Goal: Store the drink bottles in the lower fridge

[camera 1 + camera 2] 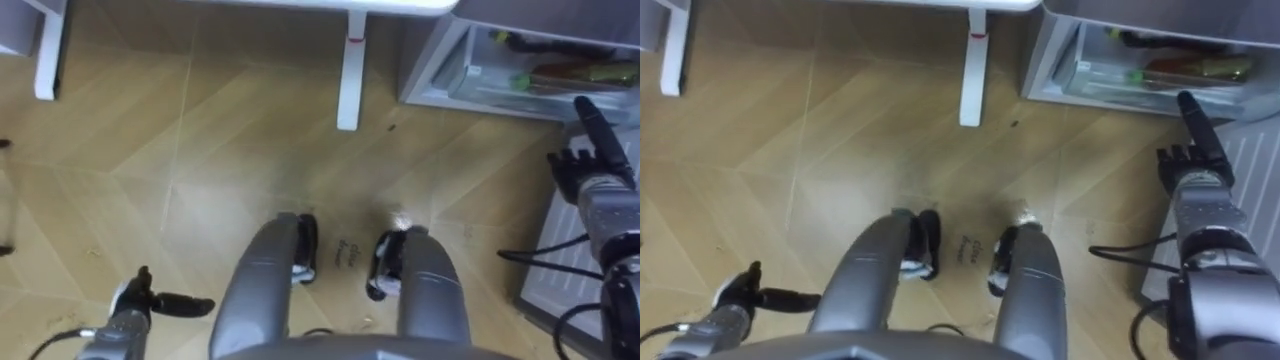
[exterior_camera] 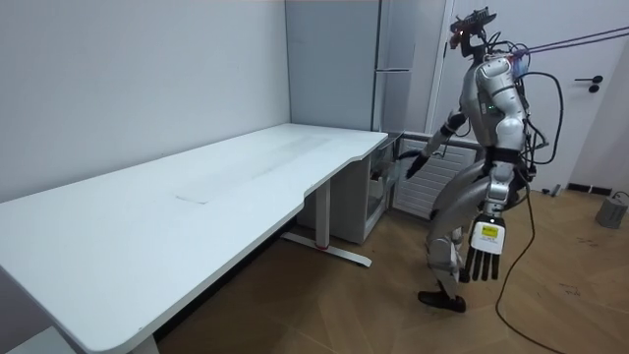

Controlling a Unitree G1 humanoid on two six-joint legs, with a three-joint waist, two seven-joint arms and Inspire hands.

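Apparently the drinks were already in place: bottles with green and yellow parts lay on a shelf inside the open fridge, at the upper right of the eye views. The robot stood facing it with feet planted on the wood floor. Its right hand hovered near the fridge opening, thumb stuck out, the fingers extended, holding nothing. Its left hand hung low at its side, fingers loosely straight and empty. Judging by this, the loading step looked finished and closing was in hand; the next move would call for the right hand to get behind what seemed to be the door, a pale ribbed panel just beside that arm, and swing it shut. The white desk leg stood close to the fridge's left edge, leaving little room there. The floor to the robot's left was open.
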